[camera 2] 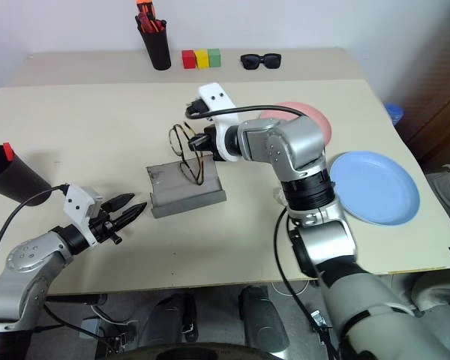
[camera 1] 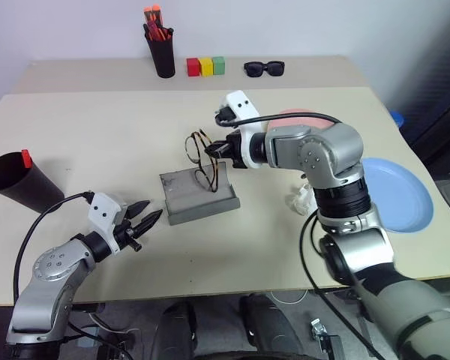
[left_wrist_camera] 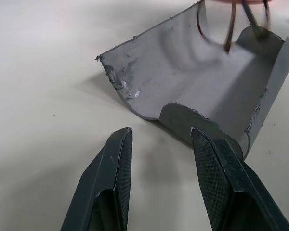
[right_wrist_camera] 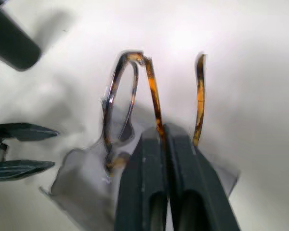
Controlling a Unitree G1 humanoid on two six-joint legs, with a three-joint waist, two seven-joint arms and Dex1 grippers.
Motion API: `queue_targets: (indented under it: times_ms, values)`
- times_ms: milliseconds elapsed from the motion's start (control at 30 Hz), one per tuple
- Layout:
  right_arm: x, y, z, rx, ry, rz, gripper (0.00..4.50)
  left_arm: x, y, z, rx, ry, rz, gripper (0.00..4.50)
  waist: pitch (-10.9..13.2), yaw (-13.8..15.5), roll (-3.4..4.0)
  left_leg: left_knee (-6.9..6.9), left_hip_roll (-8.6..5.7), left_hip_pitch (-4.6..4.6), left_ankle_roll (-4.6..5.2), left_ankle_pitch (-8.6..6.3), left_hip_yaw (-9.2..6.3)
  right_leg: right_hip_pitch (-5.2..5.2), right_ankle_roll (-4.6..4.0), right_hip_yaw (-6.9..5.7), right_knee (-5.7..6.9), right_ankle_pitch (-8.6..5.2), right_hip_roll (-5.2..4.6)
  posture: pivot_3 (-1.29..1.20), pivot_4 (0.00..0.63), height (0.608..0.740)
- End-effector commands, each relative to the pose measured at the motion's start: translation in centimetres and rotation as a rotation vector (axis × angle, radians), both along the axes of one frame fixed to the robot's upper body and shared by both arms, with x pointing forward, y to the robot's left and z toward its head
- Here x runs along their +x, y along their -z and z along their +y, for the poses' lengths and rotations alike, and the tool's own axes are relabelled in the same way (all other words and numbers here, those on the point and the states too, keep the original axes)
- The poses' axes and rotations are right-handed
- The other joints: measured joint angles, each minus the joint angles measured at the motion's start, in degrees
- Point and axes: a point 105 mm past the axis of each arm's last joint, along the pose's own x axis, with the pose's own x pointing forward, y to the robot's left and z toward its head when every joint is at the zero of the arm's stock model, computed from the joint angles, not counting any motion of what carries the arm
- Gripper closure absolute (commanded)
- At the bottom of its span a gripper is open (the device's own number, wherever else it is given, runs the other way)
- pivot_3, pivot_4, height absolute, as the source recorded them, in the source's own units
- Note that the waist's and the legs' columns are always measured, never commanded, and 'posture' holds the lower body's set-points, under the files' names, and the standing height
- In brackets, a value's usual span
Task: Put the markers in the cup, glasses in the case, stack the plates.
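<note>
Near the front edge of the surface my left gripper (camera 1: 145, 216) waits half open, holding nothing, aimed at the case (camera 1: 199, 196). Mid-surface, my right gripper (camera 1: 223, 149) is clamped on one temple of the glasses (camera 1: 202, 159), hanging above the open case; I should lower them slowly, flat into the tray

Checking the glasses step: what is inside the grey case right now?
The open case holds nothing resting in it. The glasses hang above it, one temple pinched in the right gripper. The near wall hides part of the floor.
</note>
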Motion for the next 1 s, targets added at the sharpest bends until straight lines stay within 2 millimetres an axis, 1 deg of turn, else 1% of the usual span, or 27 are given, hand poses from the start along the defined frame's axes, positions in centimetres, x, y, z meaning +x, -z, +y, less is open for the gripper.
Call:
queue_targets:
  times_ms: [33,133,200,333,400,633,733,800,1000]
  values:
    - [-1.1,-1.5,1.7,-0.094,-0.206,-0.241,4.44,0.0,-0.7,0.4,0.014,-0.005,-0.034,2.55,0.0,0.0,0.01,0.0,0.0,0.0,0.0,0.0,0.0,-0.01,0.0,0.0,0.01,0.0,0.0,0.0,0.15,0.722]
    - [-1.6,-0.8,2.1,-0.193,-0.336,-0.36,4.44,0.0,-0.7,0.4,0.015,-0.006,-0.034,2.55,0.0,0.2,0.0,0.01,0.0,0.0,0.0,0.0,0.02,-0.02,0.0,0.0,0.02,0.0,0.0,0.0,0.15,0.722]
    - [-2.2,-0.2,2.4,-0.246,-0.427,-0.405,4.44,-0.1,-0.7,0.5,0.015,-0.007,-0.033,2.55,0.0,0.3,0.0,0.03,0.0,0.0,-0.01,0.01,0.03,-0.02,0.0,0.0,0.02,0.0,-0.01,0.0,0.15,0.722]
    - [-2.4,0.6,2.4,-0.324,-0.521,-0.475,4.44,-0.2,-0.7,0.6,0.016,-0.012,-0.03,2.55,0.0,0.8,0.0,0.06,0.0,0.0,-0.03,0.02,0.03,-0.02,-0.01,0.0,0.05,0.0,-0.01,0.0,0.15,0.722]
    - [-2.3,0.6,2.3,-0.347,-0.55,-0.5,4.44,-0.2,-0.7,0.7,0.016,-0.015,-0.029,2.55,0.0,0.8,0.0,0.09,0.0,0.0,-0.03,0.02,0.04,-0.02,-0.12,0.0,0.05,-0.06,-0.03,0.0,0.15,0.722]
    - [-2.1,-0.8,2.0,-0.403,-0.632,-0.594,4.44,-0.4,-0.7,0.8,0.017,-0.022,-0.029,2.55,0.0,0.8,0.0,0.15,-0.01,0.0,-0.07,0.04,0.04,-0.01,-0.13,0.0,0.13,-0.06,-0.04,0.0,0.15,0.722]
    - [-2.2,-2.3,1.4,-0.44,-0.675,-0.664,4.44,-0.3,-0.7,0.8,0.015,-0.024,-0.032,2.55,0.0,0.8,0.0,0.16,0.0,0.01,-0.08,0.05,0.04,-0.01,-0.13,0.0,0.14,-0.06,-0.04,0.0,0.15,0.722]
    - [-2.4,-2.9,1.0,-0.465,-0.711,-0.701,4.44,-0.3,-0.7,0.8,0.013,-0.026,-0.033,2.55,0.0,0.9,0.01,0.16,0.0,0.01,-0.08,0.05,0.05,-0.01,-0.13,0.0,0.14,-0.06,-0.04,0.0,0.15,0.722]
    - [-2.6,-3.6,0.0,-0.525,-0.768,-0.747,4.44,-0.3,-0.6,0.7,0.01,-0.022,-0.03,2.55,0.0,0.8,0.01,0.18,0.0,0.02,-0.09,0.06,0.05,-0.01,-0.13,0.0,0.17,-0.06,-0.04,0.0,0.15,0.722]
